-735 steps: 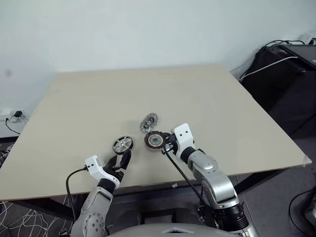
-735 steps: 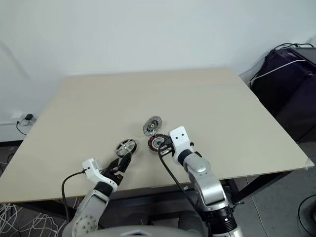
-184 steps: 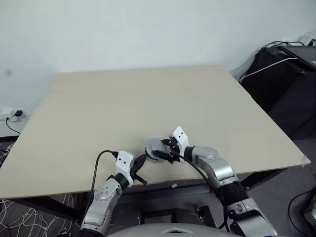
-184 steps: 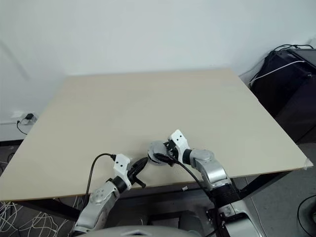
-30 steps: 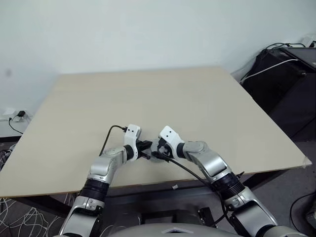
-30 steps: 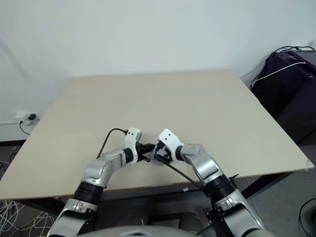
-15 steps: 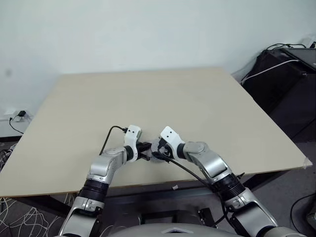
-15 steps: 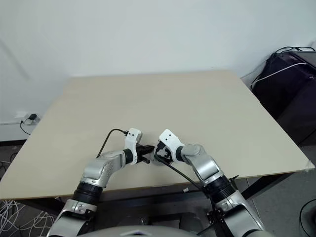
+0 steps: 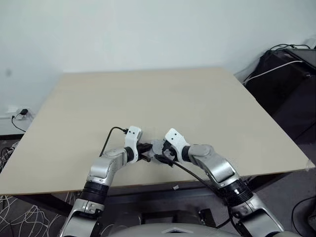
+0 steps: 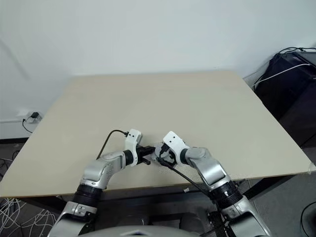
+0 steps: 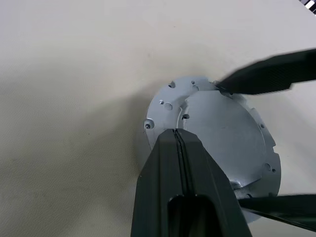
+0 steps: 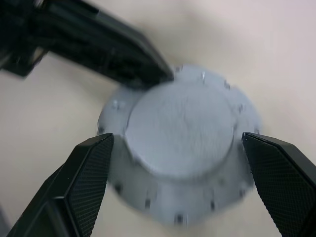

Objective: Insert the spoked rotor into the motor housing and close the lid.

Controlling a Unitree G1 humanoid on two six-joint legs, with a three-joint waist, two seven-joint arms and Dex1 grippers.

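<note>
The lid (image 12: 180,131), a silvery-grey round cap with a raised flat centre and a flange dotted with small holes, lies on the table near its front edge (image 9: 158,146). My left gripper (image 11: 176,133) is shut, and its tip rests on the lid's rim (image 12: 158,74). My right gripper (image 12: 177,140) is open; its fingers (image 11: 269,79) stand on either side of the lid, holding nothing. The spoked rotor and the motor housing are hidden; I cannot tell whether they sit under the lid.
The pale wooden table (image 9: 148,94) stretches far behind the lid. A black cable (image 9: 106,140) loops from my left wrist. Dark bags and cables (image 9: 286,69) stand off the table's right side.
The right gripper's fingers stand a little wider around the lid than a second ago. The left gripper has kept still on the rim.
</note>
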